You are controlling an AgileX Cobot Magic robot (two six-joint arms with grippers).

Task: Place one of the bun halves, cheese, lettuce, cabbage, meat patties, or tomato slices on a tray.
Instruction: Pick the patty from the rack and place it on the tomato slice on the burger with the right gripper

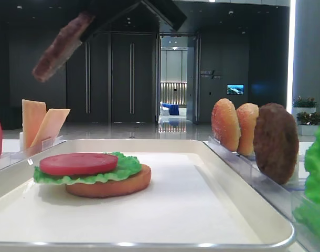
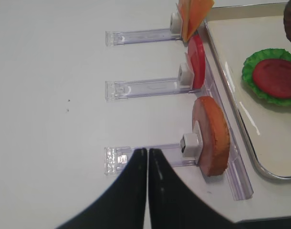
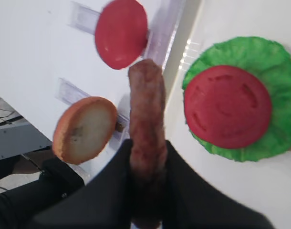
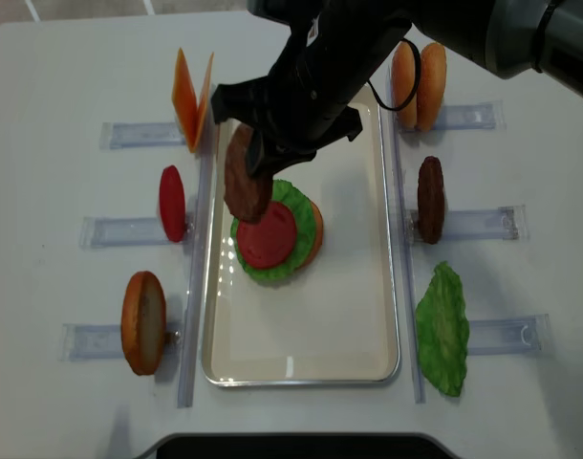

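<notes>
**Patty held over the tray's left rim**

The right gripper [image 4: 258, 158] is clamped on a meat patty [image 4: 244, 177], carried edge-on above the left rim of the tray [image 4: 358, 316]. On the tray sits a bun half [image 1: 110, 186] under lettuce [image 4: 296, 206] and a tomato slice [image 4: 266, 234]. Along the tray's left side, clear racks [image 4: 119, 231] hold cheese [image 4: 191, 96], a second tomato slice [image 4: 172, 203] and another bun half [image 4: 143, 320]. The right-side racks hold two buns [image 4: 418, 72], a spare patty [image 4: 430, 198] and a lettuce leaf [image 4: 442, 330]. The left gripper [image 2: 147, 152] hangs over the tabletop's near left area, its fingers together on nothing
</notes>
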